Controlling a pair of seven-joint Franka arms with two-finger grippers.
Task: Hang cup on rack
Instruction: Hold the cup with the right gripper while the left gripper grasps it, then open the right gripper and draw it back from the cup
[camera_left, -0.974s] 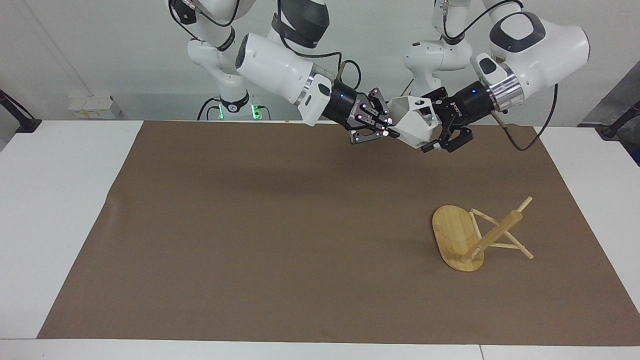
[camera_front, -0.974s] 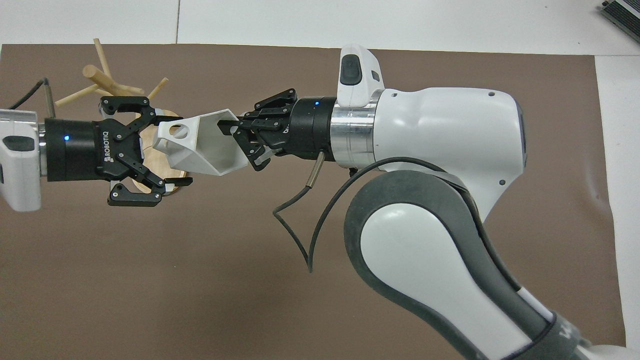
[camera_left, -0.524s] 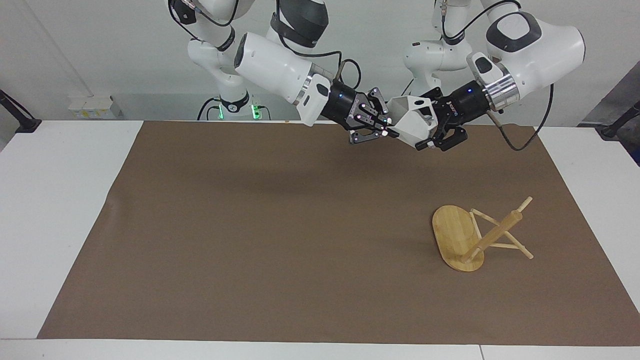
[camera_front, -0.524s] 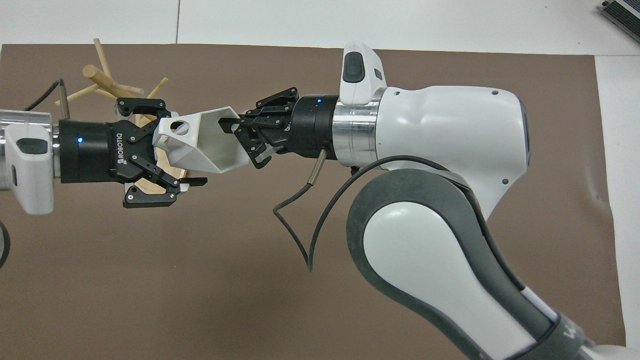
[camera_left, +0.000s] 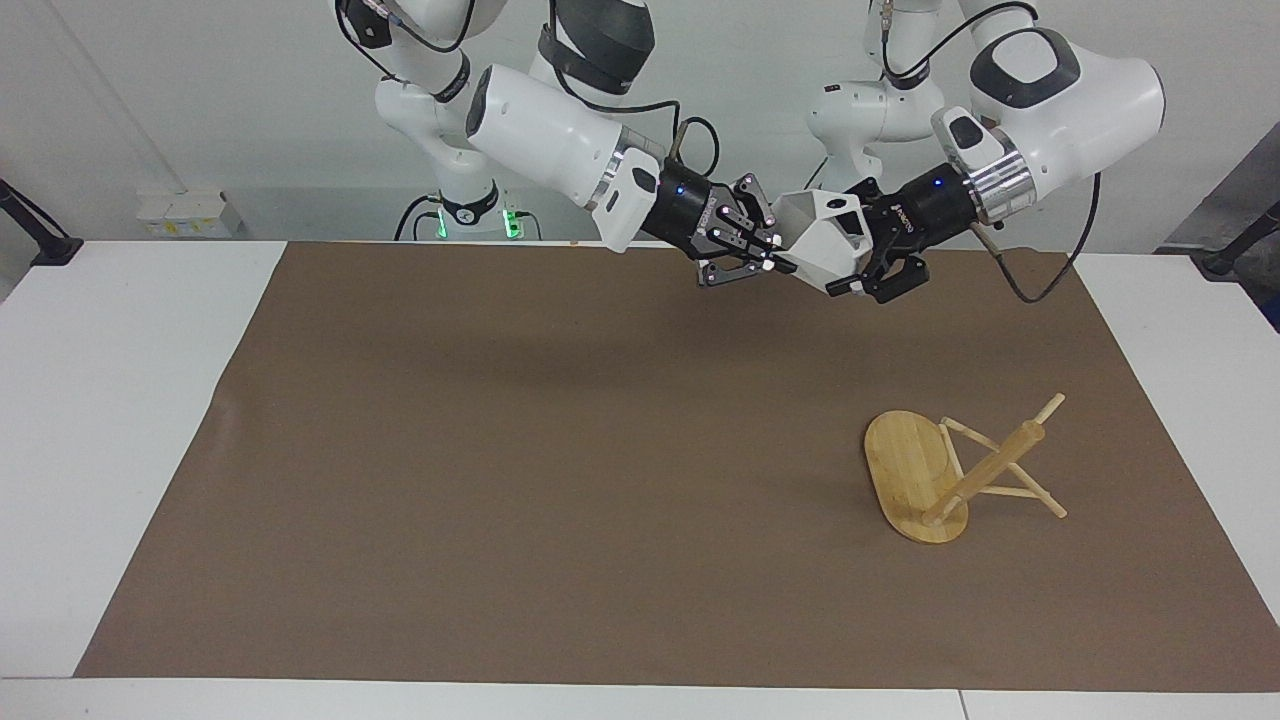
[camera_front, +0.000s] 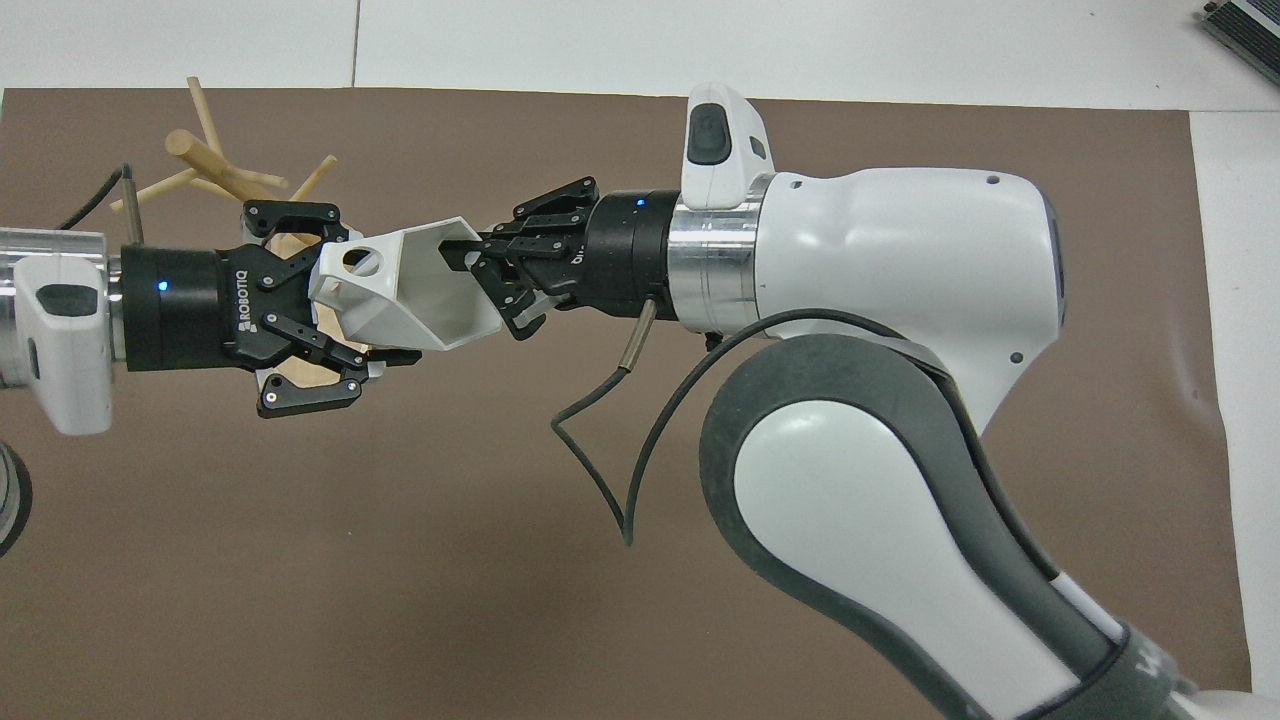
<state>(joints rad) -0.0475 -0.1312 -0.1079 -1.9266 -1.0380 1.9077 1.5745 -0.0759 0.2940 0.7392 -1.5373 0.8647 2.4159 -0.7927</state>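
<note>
Above the brown-papered table (camera_left: 560, 480), near the robots' edge, my right claw (camera_left: 765, 262) pinches the white cup's (camera_left: 822, 250) rim while my left claw (camera_left: 872, 275) clamps its base; releasing early would drop it, and the toppled rack (camera_left: 950, 470) awaits.

A matte white plastic-looking cup (camera_left: 822, 245) (camera_front: 405, 290) hangs between two black, dull-finished grippers on glossy white arms with brushed-metal wrist rings, while below them a pale bamboo rack (camera_left: 950, 470) (camera_front: 215, 170) lies on smooth brown paper-like matting (camera_left: 560, 480) (camera_front: 400, 560).
</note>
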